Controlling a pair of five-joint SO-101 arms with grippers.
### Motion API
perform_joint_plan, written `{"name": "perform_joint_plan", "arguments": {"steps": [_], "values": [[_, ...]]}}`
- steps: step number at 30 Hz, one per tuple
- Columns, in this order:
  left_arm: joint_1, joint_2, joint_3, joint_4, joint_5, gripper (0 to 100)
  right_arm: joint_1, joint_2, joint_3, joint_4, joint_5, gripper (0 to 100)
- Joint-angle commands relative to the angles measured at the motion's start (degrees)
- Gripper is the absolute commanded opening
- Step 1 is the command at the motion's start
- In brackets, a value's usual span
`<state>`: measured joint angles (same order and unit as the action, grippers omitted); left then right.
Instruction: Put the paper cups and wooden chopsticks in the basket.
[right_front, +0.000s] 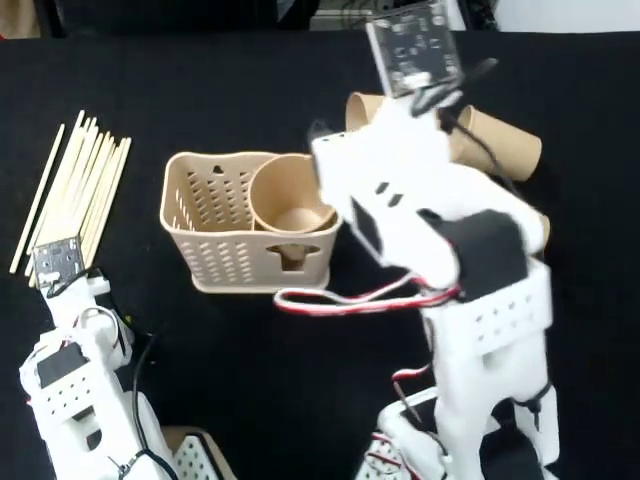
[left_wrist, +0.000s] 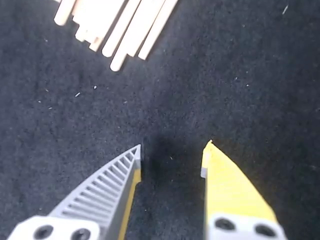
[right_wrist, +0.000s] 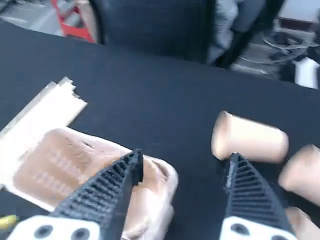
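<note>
**One cup (right_front: 290, 195) sits in the basket (right_front: 215, 250)**

We see a big black table (right_front: 230, 380). The right arm (right_front: 440, 250) is the biggest thing on it. It stands tall, up above the right end of the basket. The right claw (right_wrist: 184, 159) hangs in the air with its two fingers apart, and it holds nothing. The left arm (right_front: 75, 370) is smaller and sits at the near left. The left claw (left_wrist: 173, 147) is low over the bare table, fingers apart, with nothing in it. The tan basket stands in the middle of the table. The cup stands up in its right part. More paper cups (right_front: 505, 140) lie on their sides behind the right arm. The chopsticks (right_front: 75, 185) lie in a bunch at the far left, just past the left claw.
</note>
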<state>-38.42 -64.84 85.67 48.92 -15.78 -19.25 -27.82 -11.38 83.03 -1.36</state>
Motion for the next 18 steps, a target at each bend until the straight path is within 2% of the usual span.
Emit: {"name": "perform_joint_plan", "arguments": {"steps": [1, 6, 10, 14, 18], "values": [[0.3, -0.7, -0.2, -0.8, -0.4, 20, 6.6, 0.5, -4.2, 7.9, 7.3, 27.6], [0.3, -0.7, -0.2, -0.8, -0.4, 20, 17.2, 0.5, 0.7, 17.4, 17.1, 27.6], [0.3, -0.7, -0.2, -0.8, -0.4, 20, 24.8, 0.5, 12.4, 17.8, 23.5, 27.6], [0.3, -0.7, -0.2, -0.8, -0.4, 20, 28.0, 0.0, 26.1, 14.4, 26.4, 27.8], [0.3, -0.7, -0.2, -0.8, -0.4, 20, 28.6, 0.0, 36.8, 6.2, 26.3, 27.8]]}}
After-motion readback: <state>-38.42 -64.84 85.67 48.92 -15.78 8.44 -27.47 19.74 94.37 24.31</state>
